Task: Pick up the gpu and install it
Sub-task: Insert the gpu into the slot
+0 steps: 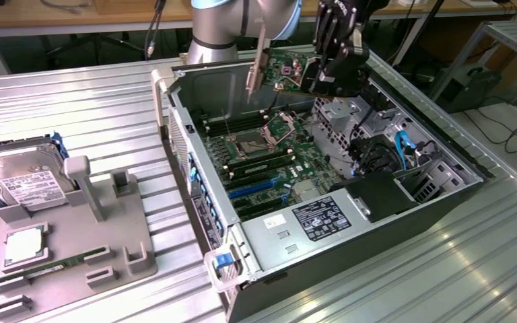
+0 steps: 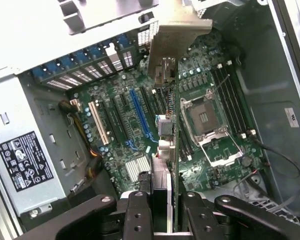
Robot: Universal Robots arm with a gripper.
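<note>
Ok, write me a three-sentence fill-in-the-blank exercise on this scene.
The black gripper holds the green gpu card with a silvery metal bracket ____ the green motherboard in the open dark computer case.
The boxy silver hard drive stands in the grey plastic holder at the exterior view's ____.
The long empty slot beside the cream slot is coloured ____.
Missing: above; left; black.

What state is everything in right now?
gpu: held in the air, on edge above the open case, not in a slot.
gripper: shut on the gpu.
computer case: on its side, panel off.
CPU socket: retaining frame open.
hard drive: standing in the grey holder.
RAM stick: lying in the holder.
</note>
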